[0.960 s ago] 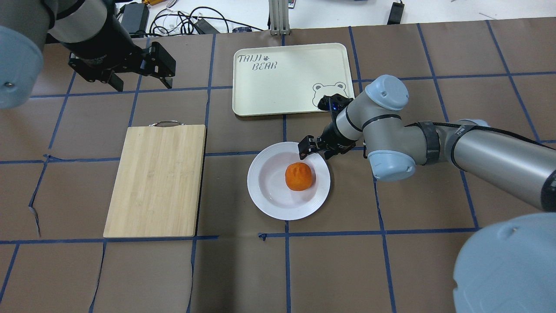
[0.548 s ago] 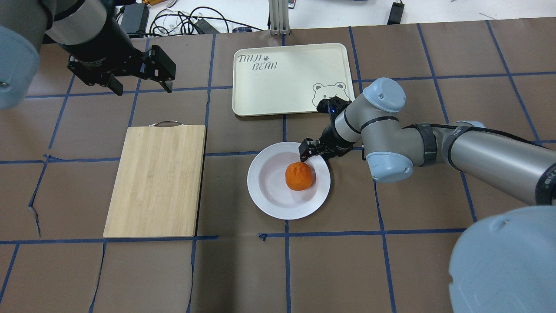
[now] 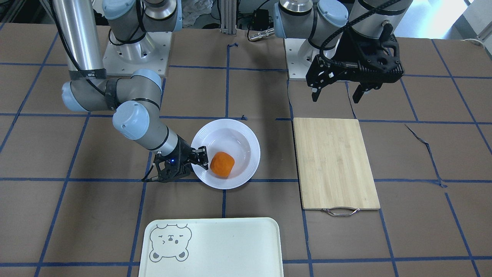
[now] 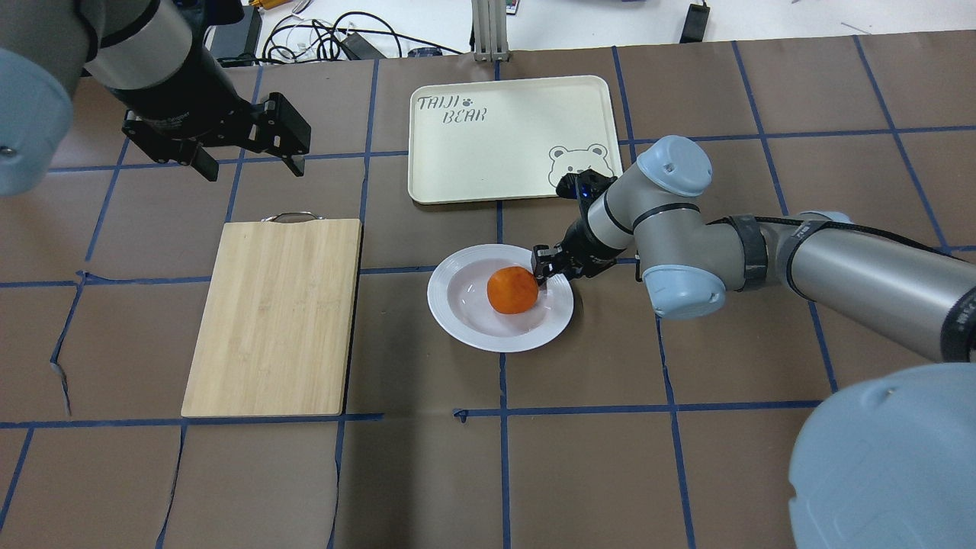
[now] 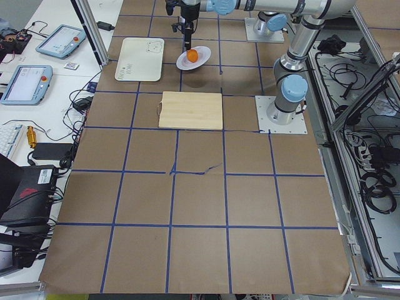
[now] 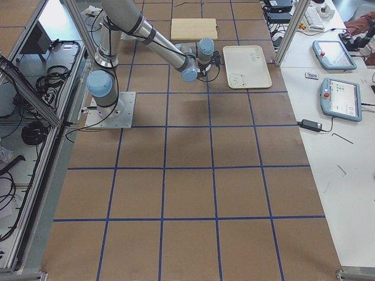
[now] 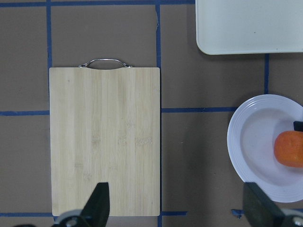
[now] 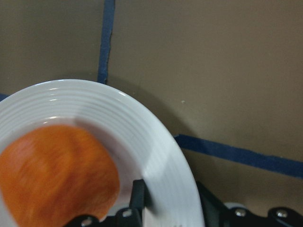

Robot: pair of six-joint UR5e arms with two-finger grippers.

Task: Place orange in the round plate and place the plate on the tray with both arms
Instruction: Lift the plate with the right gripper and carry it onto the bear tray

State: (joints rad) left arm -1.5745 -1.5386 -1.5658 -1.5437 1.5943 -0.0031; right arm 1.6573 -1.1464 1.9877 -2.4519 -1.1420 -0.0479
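The orange (image 4: pixel 512 290) lies in the round plate (image 4: pixel 465 305), which looks tilted in the overhead view. My right gripper (image 4: pixel 545 268) is closing on the plate's rim on the side toward the tray (image 4: pixel 488 152). The right wrist view shows the rim (image 8: pixel 156 142) between the parted fingers (image 8: pixel 138 194), with the orange (image 8: pixel 52 175) close by. In the front view the right gripper (image 3: pixel 200 157) is closing on the plate (image 3: pixel 230 134) beside the orange (image 3: pixel 222 164). My left gripper (image 4: pixel 248 162) hangs open and empty, high above the table beyond the board, well apart from the plate.
A bamboo cutting board (image 4: pixel 274 316) with a metal handle lies to the left of the plate. The tray (image 3: pixel 215 250) sits just beyond the plate, with nothing on it. Cables and a metal post (image 4: pixel 488 30) are past the table's far edge.
The right gripper is closing on the plate's rim. The plate has shifted a little left and toward the tray and now looks tilted. The orange sits closer to the gripper. The left gripper barely moved.
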